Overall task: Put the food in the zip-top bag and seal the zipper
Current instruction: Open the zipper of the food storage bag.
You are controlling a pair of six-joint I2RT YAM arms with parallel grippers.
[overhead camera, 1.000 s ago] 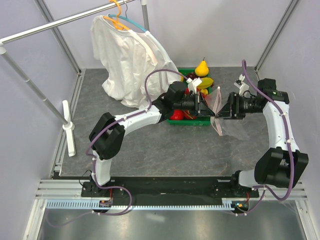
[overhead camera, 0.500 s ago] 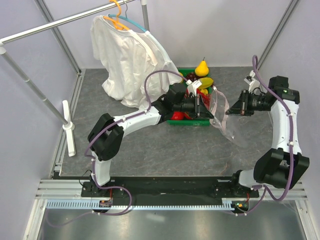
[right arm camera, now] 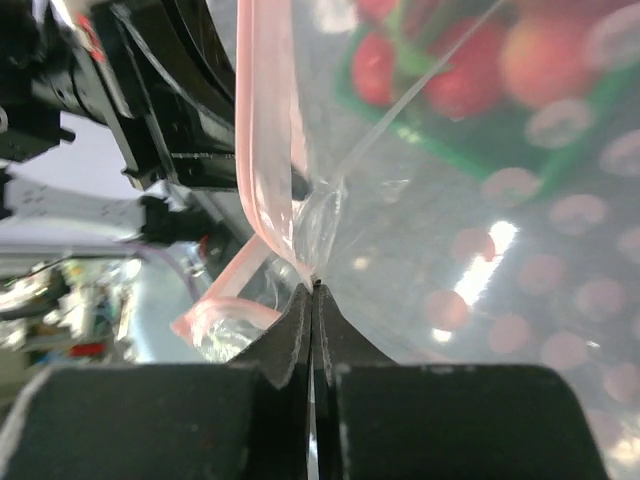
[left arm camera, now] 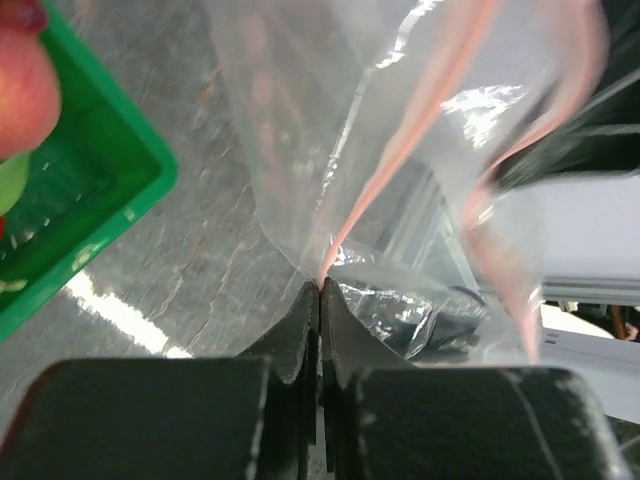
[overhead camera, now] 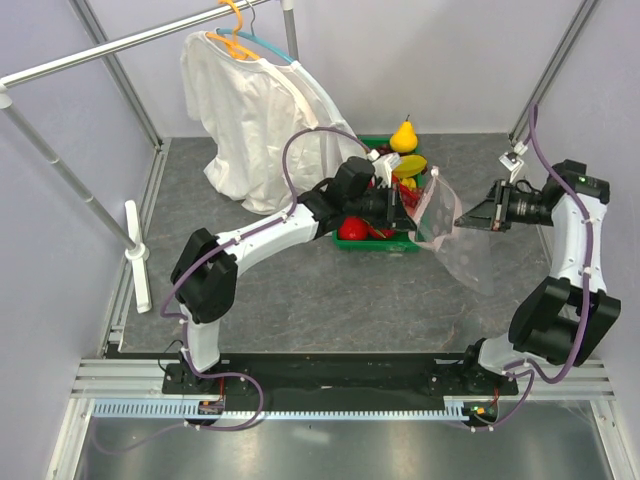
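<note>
Bases of both arms sit at the bottom edge of the top view, with the grey tabletop (overhead camera: 300, 290) stretching ahead of them. Right of centre, the zip-top bag (overhead camera: 472, 262) is strung between my two pincers, and its clear body sags to the tabletop toward the lower right. My left pincer (left arm camera: 320, 288) is pinched tight, jaws together, with the pink zipper (left arm camera: 400, 160) running straight into its tips. My right pincer (right arm camera: 313, 288) is clamped just as narrow on the same strip from the opposite side. Between them the bag's mouth parts into two pink bands.

Behind the left pincer lies the green tray (overhead camera: 385, 245) holding the food. The banana bunch (overhead camera: 411, 166) shows yellow toward its far end. The red pieces nearer me are half hidden by the arm, so I can't sort them with confidence. A yellow pear (overhead camera: 404, 135) stands at the tray's far edge, and a white shirt (overhead camera: 255, 115) hangs at upper left.
</note>
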